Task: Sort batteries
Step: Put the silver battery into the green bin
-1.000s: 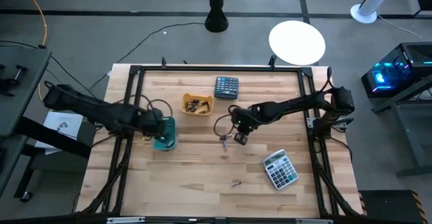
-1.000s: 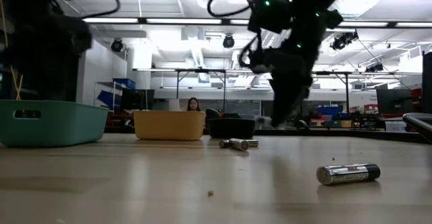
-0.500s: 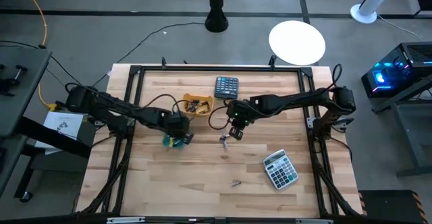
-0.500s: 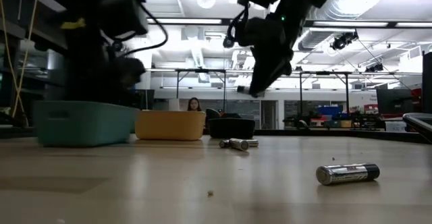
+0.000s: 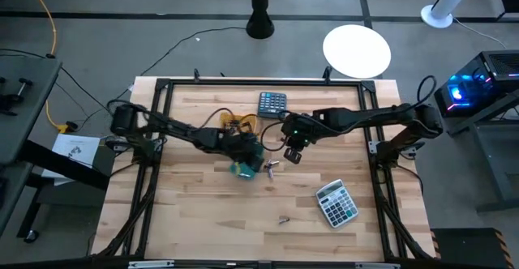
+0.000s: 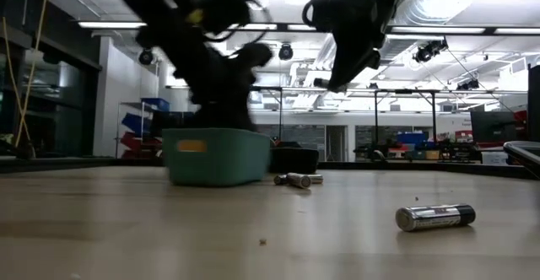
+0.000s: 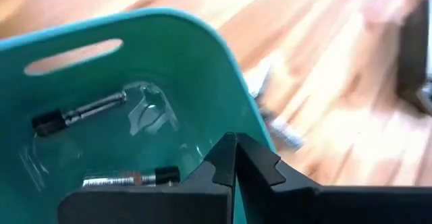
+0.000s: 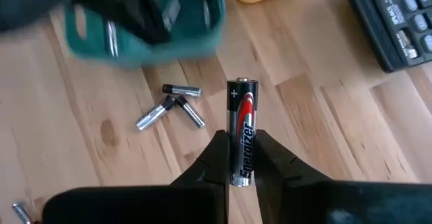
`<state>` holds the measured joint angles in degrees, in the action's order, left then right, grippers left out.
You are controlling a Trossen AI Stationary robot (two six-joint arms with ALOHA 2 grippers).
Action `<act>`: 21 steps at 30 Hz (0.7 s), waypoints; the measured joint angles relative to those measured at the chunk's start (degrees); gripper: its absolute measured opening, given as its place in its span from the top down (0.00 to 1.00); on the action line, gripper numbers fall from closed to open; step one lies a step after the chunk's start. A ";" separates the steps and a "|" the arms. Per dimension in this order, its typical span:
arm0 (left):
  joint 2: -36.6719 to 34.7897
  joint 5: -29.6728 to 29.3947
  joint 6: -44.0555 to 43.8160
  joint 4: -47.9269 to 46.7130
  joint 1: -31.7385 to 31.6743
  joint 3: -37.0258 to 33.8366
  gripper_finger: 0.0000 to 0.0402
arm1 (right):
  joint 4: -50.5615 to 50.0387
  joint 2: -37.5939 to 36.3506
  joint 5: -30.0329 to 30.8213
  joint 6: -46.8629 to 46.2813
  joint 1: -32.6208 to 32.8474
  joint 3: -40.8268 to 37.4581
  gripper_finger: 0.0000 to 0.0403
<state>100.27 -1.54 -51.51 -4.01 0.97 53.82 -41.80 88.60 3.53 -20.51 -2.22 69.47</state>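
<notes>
Gripping the rim of the teal bin (image 5: 246, 165) mid-bench, the left gripper (image 7: 233, 158) has its fingers clenched on it; three batteries (image 7: 79, 113) lie inside. Just right, three loose batteries (image 8: 169, 106) lie on the bench (image 5: 203, 220). Above them the right gripper (image 8: 237, 158) fingers clasp a black-and-red battery (image 8: 242, 140).

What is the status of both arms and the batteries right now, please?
Right end effector shut on battery, raised. Left end effector shut on teal bin rim. Three loose batteries beside bin.
</notes>
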 joint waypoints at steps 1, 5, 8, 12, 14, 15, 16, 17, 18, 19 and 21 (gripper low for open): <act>1.43 0.40 1.62 -0.19 -0.16 2.19 1.00 | 0.04 -0.22 0.00 0.00 0.00 0.00 0.95; 1.78 0.98 7.69 -7.52 -1.77 9.49 1.00 | 0.22 -0.80 0.01 -0.98 0.43 0.01 0.95; -3.46 -2.53 13.32 -16.04 -3.19 11.22 1.00 | 1.57 -0.83 -0.33 -0.52 1.33 0.01 0.95; -14.18 -14.04 17.00 -29.25 -4.93 11.21 1.00 | 9.14 0.17 -3.02 -0.10 2.10 0.07 0.95; -20.36 -20.78 18.61 -34.32 -5.70 11.21 1.00 | 14.31 1.88 -5.19 -0.50 2.10 0.07 0.95; -23.07 -23.46 19.20 -36.03 -6.09 11.21 1.00 | 17.35 2.82 -5.92 -1.05 2.10 0.07 0.95; -26.12 -25.37 19.64 -37.51 -6.44 11.21 1.00 | 20.20 3.98 -6.61 -1.50 2.10 0.07 0.94; -28.56 -26.90 19.65 -38.59 -6.70 11.21 1.00 | 22.79 5.06 -7.57 -1.67 2.10 0.07 0.93; -31.11 -27.75 19.42 -39.36 -7.04 11.21 1.00 | 24.97 6.15 -8.52 -1.70 2.10 0.07 0.91; -33.37 -28.27 18.75 -40.19 -7.30 11.21 1.00 | 26.69 7.21 -9.05 -1.70 2.09 0.08 0.88; -37.24 -28.89 17.40 -40.97 -7.46 11.22 1.00 | 27.94 8.73 -9.61 -2.83 2.08 0.07 0.83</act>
<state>63.02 -30.43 -34.11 -44.99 -6.49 65.04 -13.86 97.33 -6.08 -23.34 -0.14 69.54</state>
